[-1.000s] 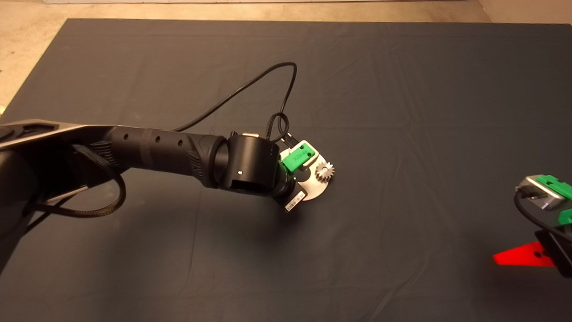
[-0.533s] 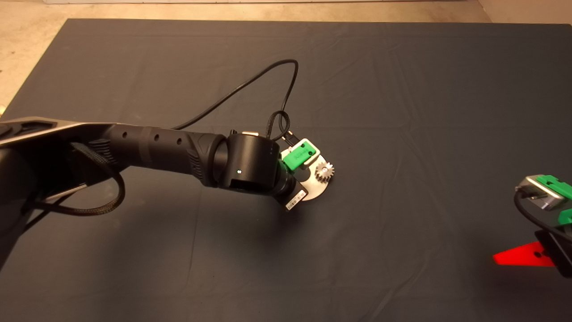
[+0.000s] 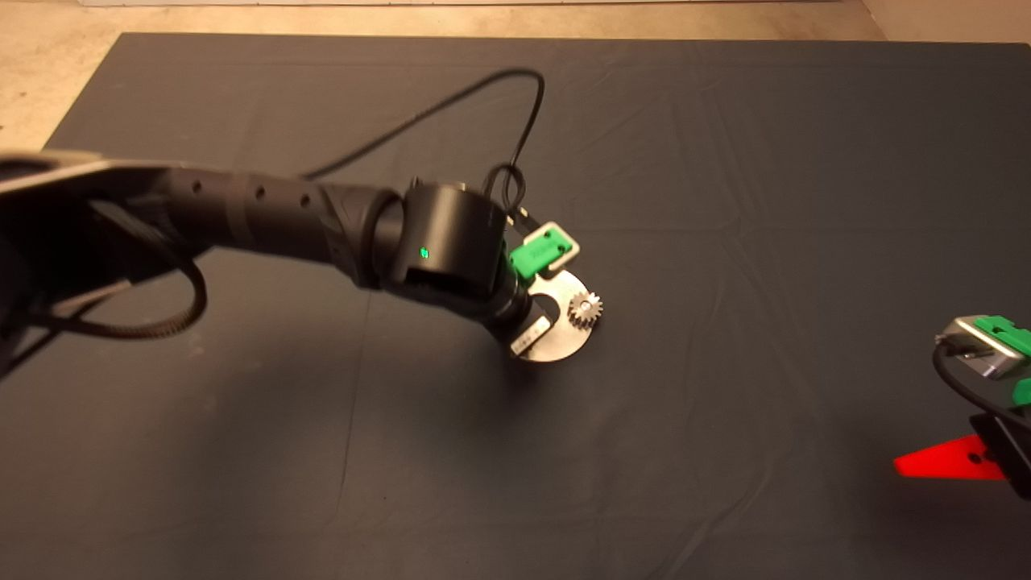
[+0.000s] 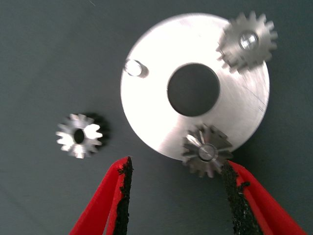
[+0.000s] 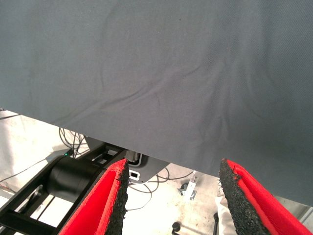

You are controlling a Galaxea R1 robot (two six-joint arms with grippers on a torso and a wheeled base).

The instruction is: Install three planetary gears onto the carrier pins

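Note:
The silver disc (image 4: 146,107) lies on the mat, and in the head view the disc (image 3: 557,342) shows partly from under the left wrist. One planetary gear (image 4: 247,41) sits on a carrier pin at the far rim, also seen from above as a gear (image 3: 585,309). A second gear (image 4: 207,151) sits on the pin nearest my fingers. One carrier pin (image 4: 135,67) stands bare. A third gear (image 4: 79,135) lies loose on the mat beside the disc. My left gripper (image 4: 177,163) hovers open above the disc's near edge, holding nothing. My right gripper (image 5: 173,164) is open and parked at the mat's right edge.
A black cable (image 3: 515,121) loops above the left wrist. The dark mat (image 3: 725,201) stretches wide around the disc. The right wrist view shows the mat's edge with floor, cables and a black frame (image 5: 73,181) beyond.
My left arm has lifted and drawn back from the disc, uncovering more of it. The gear on the far pin stays put. The right arm has not moved.

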